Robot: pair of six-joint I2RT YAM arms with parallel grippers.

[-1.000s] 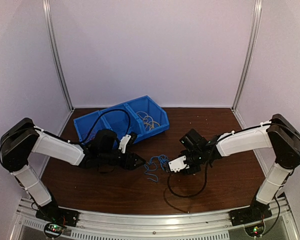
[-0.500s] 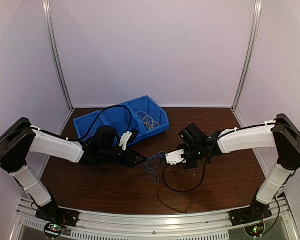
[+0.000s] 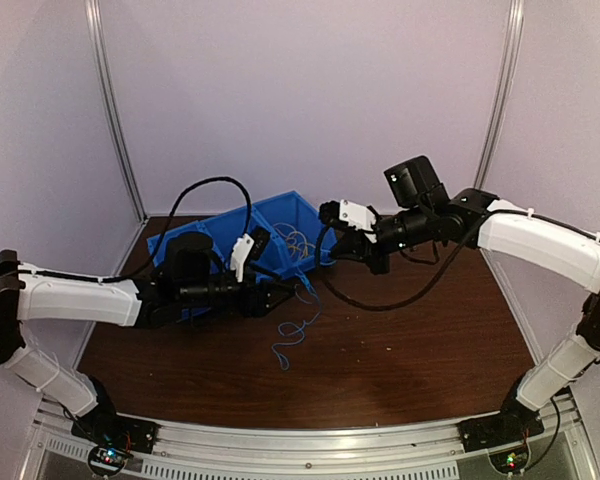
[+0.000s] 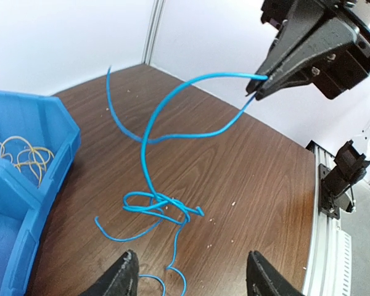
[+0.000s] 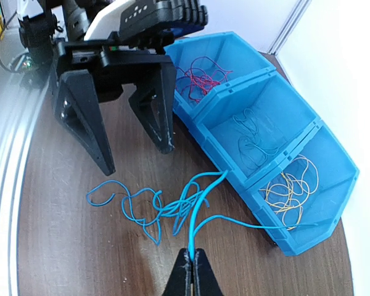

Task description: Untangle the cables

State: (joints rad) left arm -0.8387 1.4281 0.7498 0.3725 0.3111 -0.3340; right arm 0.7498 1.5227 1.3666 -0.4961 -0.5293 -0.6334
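Brown wood table (image 3: 410,370), white walls on 3 sides. Nearest you, an aluminium rail (image 3: 310,440) runs along the table's front edge, with both arm bases bolted on it. Past the rail there's bare wood across the front and the whole right half, which is your roomiest area.

The blue cable (image 3: 295,330) sits left of centre. Its knotted loops (image 4: 163,206) lie on the wood and 1 strand rises off the table to the right gripper (image 5: 190,259). That gripper's fingers are pressed together, pinching the strand at its tips, held up above the table. Another strand end runs toward the bin's front wall at the yellow end.

The left gripper (image 4: 191,274) has its fingers spread wide and grips nothing. It's low, just beside the knot on the bin side. You can't tell whether its tips touch the wood.

The right arm's thick black arm cable (image 3: 380,305) sags in a loop over the table centre.

The blue bin (image 3: 175,245) sits angled at back left, close behind the left gripper, with 3 compartments. The red cables (image 5: 203,80) are in 1 end compartment, thin dark-blue ones (image 5: 253,145) in the middle, and the yellow cables (image 5: 290,188) in the other end.

Metal posts (image 3: 115,110) (image 3: 495,110) stand at the back corners, and the bin is near the left one.
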